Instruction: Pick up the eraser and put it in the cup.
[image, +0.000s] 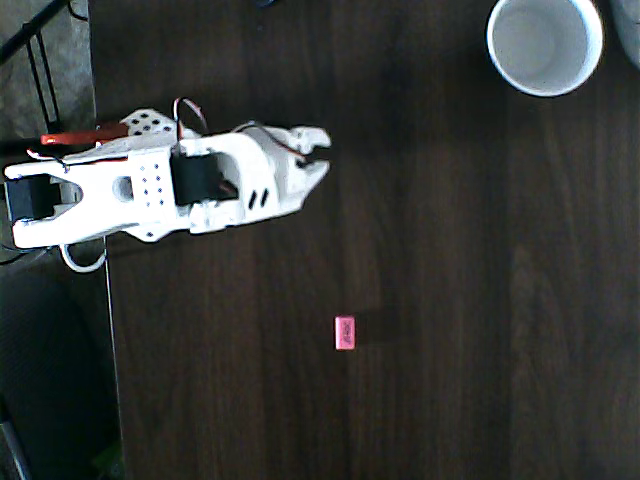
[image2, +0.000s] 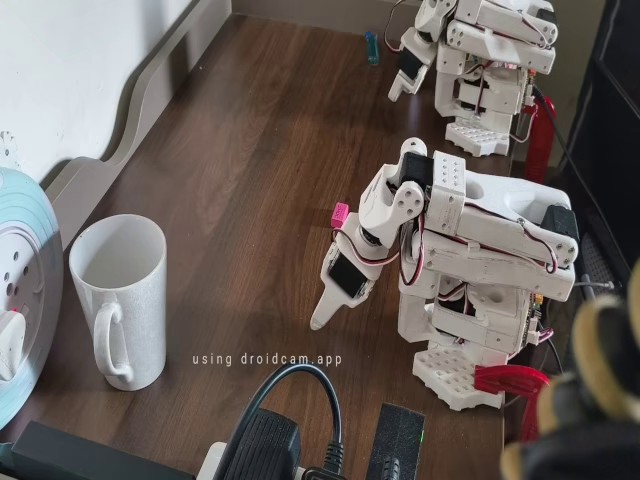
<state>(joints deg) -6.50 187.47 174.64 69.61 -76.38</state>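
Dark wood table (image: 480, 300): I see eraser (image: 345, 332) lying free, white cup (image: 545, 42) well apart; gripper (image: 322, 150) slightly parted, holding nothing.

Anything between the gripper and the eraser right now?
No. In the overhead view, only bare table separates the gripper from the eraser.

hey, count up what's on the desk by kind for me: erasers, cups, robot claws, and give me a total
Erasers: 1, the pink eraser
Cups: 1, the white cup
Robot claws: 2, the white claw, holding nothing, and another white claw
Total: 4
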